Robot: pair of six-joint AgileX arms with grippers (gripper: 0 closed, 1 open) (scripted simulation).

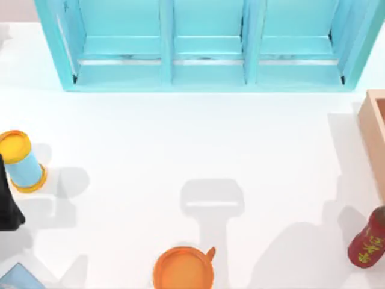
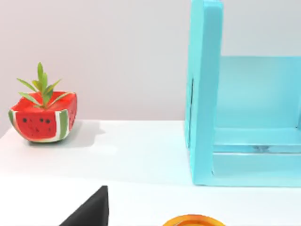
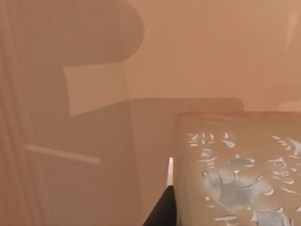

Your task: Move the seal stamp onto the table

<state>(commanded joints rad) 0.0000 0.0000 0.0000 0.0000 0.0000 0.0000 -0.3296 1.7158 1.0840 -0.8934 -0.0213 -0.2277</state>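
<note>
Right wrist view looks from close range into the light-wood box (image 3: 70, 70), whose brown inner walls rise all round, and the seal stamp (image 3: 237, 169) lies inside it, a tan block with a pale flaked mark on the face turned to the camera. One dark finger (image 3: 162, 207) of the right claw sits just beside the stamp's near edge, touching it or very nearly so. The other finger is out of sight, so I cannot tell whether that claw is released or clenched on the block. The stamp lies directly ahead of the right claw; its long axis cannot be judged, since part of it runs out of the picture.

In the top view the box (image 1: 372, 138) stands at the right edge of the white surface (image 1: 180, 156), so the right arm is clearly the nearer one. The move that follows, as I judge it, turns on lifting the stamp up out of the box and over its wall before carrying it leftward to bare surface.

The left arm (image 1: 7, 205) is parked at the left edge, beside a blue can with yellow ends (image 1: 21, 161); the state of its claw cannot be told. The turquoise shelf cabinet (image 1: 207, 42) at the back has three compartments that look bare. An orange cup (image 1: 183, 270) stands near the front, a red bottle (image 1: 368, 241) at the right front.
</note>
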